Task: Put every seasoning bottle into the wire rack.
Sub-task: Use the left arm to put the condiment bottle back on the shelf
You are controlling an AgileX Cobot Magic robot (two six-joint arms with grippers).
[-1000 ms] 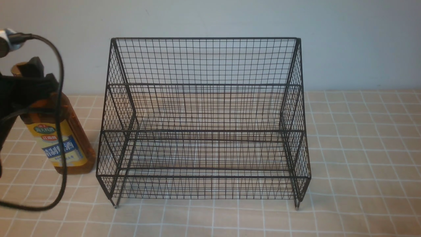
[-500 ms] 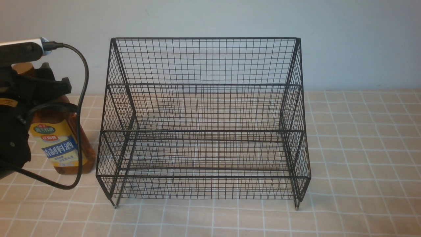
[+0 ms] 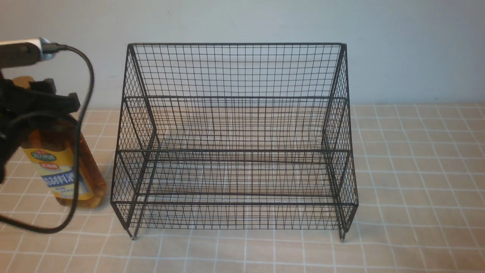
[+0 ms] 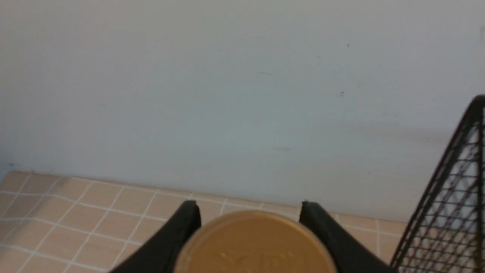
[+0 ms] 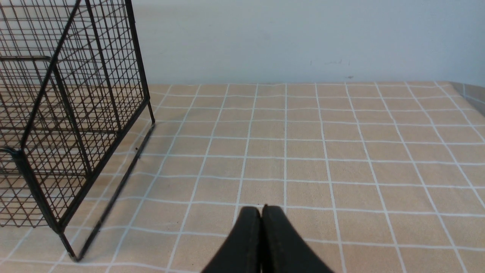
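The seasoning bottle (image 3: 64,170), amber with a yellow-and-blue label, stands at the far left of the table, just left of the wire rack (image 3: 235,151), and leans with its top to the left. My left gripper (image 3: 41,102) is shut on its neck, just under the tan-gold cap (image 4: 254,246). In the left wrist view the two black fingers flank the cap, and a corner of the rack (image 4: 454,197) shows beside it. The rack holds nothing. My right gripper (image 5: 261,207) is shut and empty, low over the tablecloth to the right of the rack (image 5: 57,113). It is out of the front view.
A black cable (image 3: 81,125) from the left arm loops down in front of the bottle. The checked tan tablecloth (image 3: 416,170) covers the table. A pale wall (image 3: 398,57) stands close behind the rack.
The left gripper has closed in on the bottle's neck. The bottle still leans to the left, its base sliding slightly toward the camera. The cable loop has swung left.
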